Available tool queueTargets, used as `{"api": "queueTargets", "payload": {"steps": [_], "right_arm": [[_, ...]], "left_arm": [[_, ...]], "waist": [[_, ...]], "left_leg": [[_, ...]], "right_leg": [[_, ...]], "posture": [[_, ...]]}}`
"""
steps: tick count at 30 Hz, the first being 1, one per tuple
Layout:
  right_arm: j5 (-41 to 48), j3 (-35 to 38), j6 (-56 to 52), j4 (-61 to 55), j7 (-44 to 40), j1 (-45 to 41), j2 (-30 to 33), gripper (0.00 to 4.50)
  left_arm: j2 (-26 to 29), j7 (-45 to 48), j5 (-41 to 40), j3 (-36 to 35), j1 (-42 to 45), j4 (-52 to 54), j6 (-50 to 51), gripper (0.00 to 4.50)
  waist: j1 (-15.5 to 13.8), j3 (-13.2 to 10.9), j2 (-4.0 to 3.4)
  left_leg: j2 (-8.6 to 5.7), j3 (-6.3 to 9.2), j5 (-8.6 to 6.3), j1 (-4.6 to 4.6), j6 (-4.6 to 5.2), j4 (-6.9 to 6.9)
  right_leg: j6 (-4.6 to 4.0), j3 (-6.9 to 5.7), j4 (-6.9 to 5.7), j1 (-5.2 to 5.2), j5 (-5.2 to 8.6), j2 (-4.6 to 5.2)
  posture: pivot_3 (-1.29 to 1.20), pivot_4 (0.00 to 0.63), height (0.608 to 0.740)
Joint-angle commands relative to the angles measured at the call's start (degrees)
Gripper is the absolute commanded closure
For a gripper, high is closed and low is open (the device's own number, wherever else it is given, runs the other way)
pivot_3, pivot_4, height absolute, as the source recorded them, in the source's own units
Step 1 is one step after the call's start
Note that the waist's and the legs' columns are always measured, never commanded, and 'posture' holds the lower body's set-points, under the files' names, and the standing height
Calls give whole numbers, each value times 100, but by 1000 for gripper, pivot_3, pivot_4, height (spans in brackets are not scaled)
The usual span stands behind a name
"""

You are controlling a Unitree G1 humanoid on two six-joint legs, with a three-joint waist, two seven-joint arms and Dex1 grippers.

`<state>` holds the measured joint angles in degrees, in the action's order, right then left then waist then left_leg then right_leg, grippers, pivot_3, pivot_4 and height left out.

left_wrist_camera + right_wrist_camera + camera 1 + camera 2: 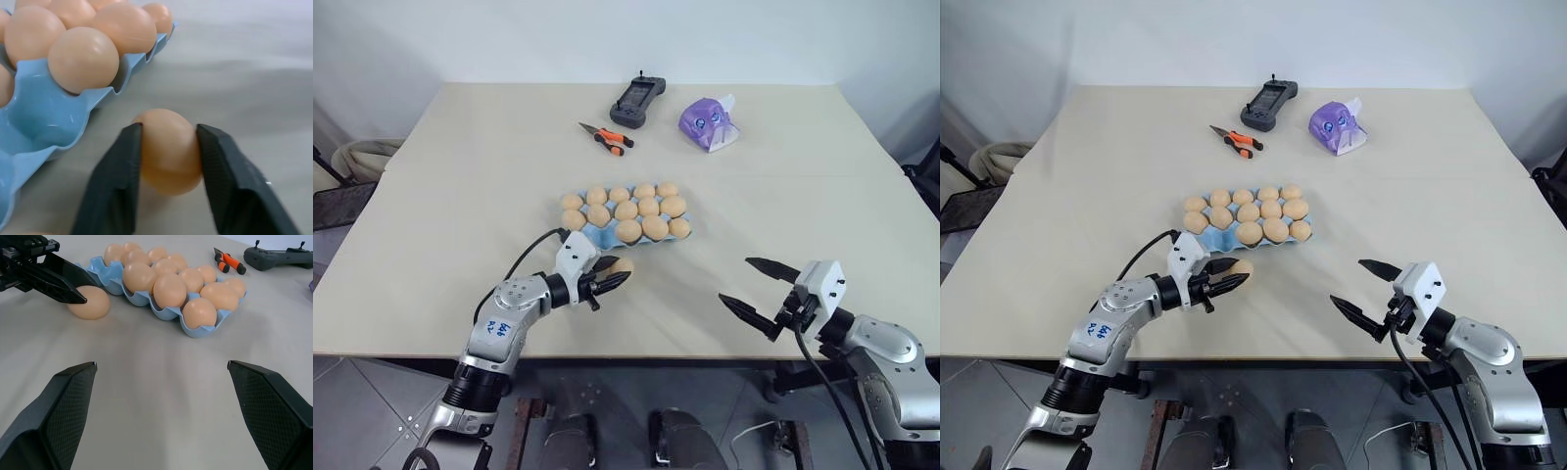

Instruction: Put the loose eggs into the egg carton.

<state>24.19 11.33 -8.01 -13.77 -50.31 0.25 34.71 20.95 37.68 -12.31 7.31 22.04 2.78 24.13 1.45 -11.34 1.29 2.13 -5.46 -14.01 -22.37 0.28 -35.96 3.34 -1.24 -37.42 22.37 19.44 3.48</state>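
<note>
— Just off the egg carton, at its seven o'clock corner, what's the left gripper doing?
— Its fingers are clamped on one loose egg, resting on the tabletop beside an empty cup.
— And the right gripper?
— At the carton's four o'clock, well apart, fingers spread wide, holding nothing.
</note>
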Motion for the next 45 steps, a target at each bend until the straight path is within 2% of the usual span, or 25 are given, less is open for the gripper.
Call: {"api": "queueTargets", "payload": {"steps": [1,9,14,17,22,26,27,31,36,39,45], "right_arm": [[121,29,-4,-127,52,-73,-40,0],[88,-21,1,-71,53,-138,-78,0],[79,-41,-7,-78,63,-149,-110,0],[80,-56,-14,-96,79,-143,-110,0],[100,-32,-39,-134,103,-117,-88,0],[110,-18,-57,-180,115,-78,-70,0],[112,-19,-66,-194,123,-77,-71,0],[112,-1,-61,-216,146,-76,-71,0],[102,22,-62,-235,182,-50,-70,0],[104,25,-60,-252,210,-29,-82,0],[109,15,-13,-215,210,-26,-91,0]], "left_arm": [[65,151,-179,-156,-135,129,-50,3496],[173,574,-907,-943,20,269,-373,3496],[395,788,-868,-885,-18,219,-345,3496],[401,871,-809,-720,-91,290,-414,2933],[410,1019,-720,-527,-212,181,-628,1338],[336,1066,-340,-210,-137,-260,-1090,40],[319,1086,-280,-142,-103,-391,-1130,13],[309,1144,26,143,56,-844,-1297,13],[86,1133,7,184,177,-1034,-1393,13],[37,1153,7,166,200,-1073,-1422,670],[139,1148,-31,43,163,-973,-1282,2668]], "waist": [[2,0,0],[-1,0,1],[2,-1,1],[0,0,1],[9,-1,1],[0,0,0],[-1,0,0],[-4,0,0],[-4,1,-1],[-12,1,-1],[-13,1,-1]], "left_leg": [[0,0,0,0,0,0],[0,-1,-1,-5,-1,3],[0,-2,-2,-6,-1,4],[0,-2,-3,-7,-1,4],[0,-2,-3,-7,-1,9],[0,-3,-3,-6,-1,11],[0,-3,-3,-5,-1,11],[0,-3,-4,-5,1,8],[0,-3,-4,-3,1,9],[0,-3,-3,-3,2,7],[0,-3,-3,-3,2,6]], "right_leg": [[0,0,0,0,0,0],[-1,0,4,5,0,1],[0,0,8,5,0,1],[0,0,9,5,0,1],[-1,0,12,6,0,1],[-2,0,12,7,1,1],[-2,1,13,6,1,1],[-1,1,12,5,1,2],[-1,1,10,5,1,2],[-1,1,9,3,1,2],[-1,1,9,3,0,2]], "posture": [[0,150,740],[0,150,740],[0,150,740],[0,150,740],[0,150,740],[0,150,740],[0,150,740],[0,150,740],[0,150,740],[0,150,740],[0,150,740]]}}
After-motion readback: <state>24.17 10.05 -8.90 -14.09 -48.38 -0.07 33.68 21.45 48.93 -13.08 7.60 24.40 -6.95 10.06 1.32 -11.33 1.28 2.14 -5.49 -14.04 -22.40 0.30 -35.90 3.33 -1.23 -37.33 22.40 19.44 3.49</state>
